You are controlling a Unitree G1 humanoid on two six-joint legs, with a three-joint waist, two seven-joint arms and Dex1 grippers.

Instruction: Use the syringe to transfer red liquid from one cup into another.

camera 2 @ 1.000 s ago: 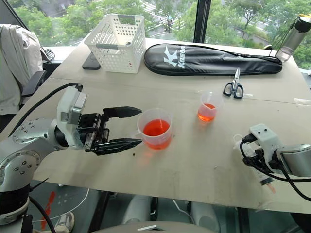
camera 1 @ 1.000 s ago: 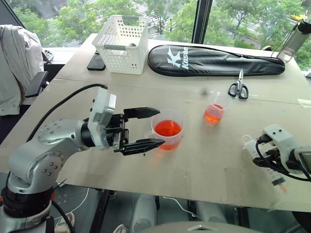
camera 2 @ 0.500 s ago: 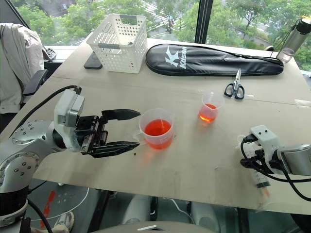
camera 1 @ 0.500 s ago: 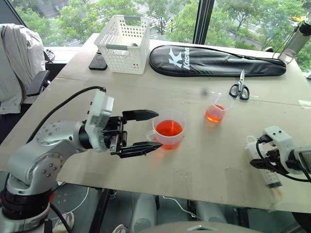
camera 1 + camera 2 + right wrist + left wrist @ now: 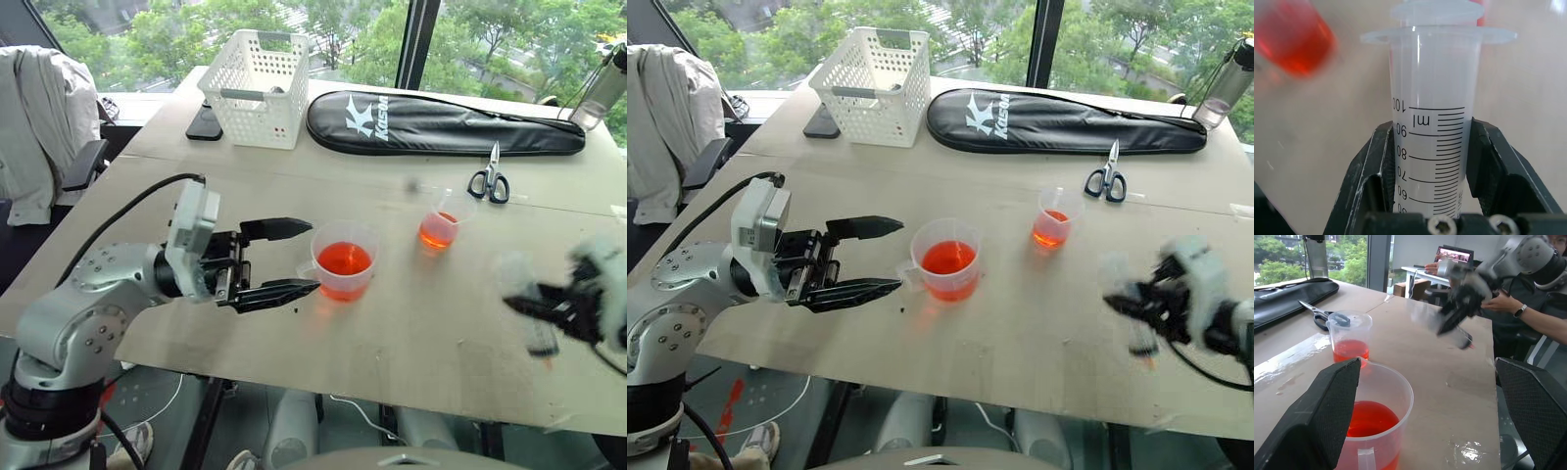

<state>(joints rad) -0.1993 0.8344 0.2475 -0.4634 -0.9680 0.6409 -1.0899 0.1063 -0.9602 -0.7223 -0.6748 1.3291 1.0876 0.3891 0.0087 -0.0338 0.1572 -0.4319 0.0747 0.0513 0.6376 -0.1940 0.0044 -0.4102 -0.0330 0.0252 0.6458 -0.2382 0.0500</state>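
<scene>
Now right gripper [image 5: 1430, 147] clamped on syringe [image 5: 1432, 122] barrel; left gripper [image 5: 294, 259] spread wide beside handled cup [image 5: 343, 262].

Syringe [image 5: 1432, 127] clamped tilted, cups [image 5: 344, 261] apart

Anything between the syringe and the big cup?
Nothing visible. The right gripper holds the syringe above the table's right edge; only bare table lies between it and the big cup. The small cup sits farther back, off that line.
</scene>
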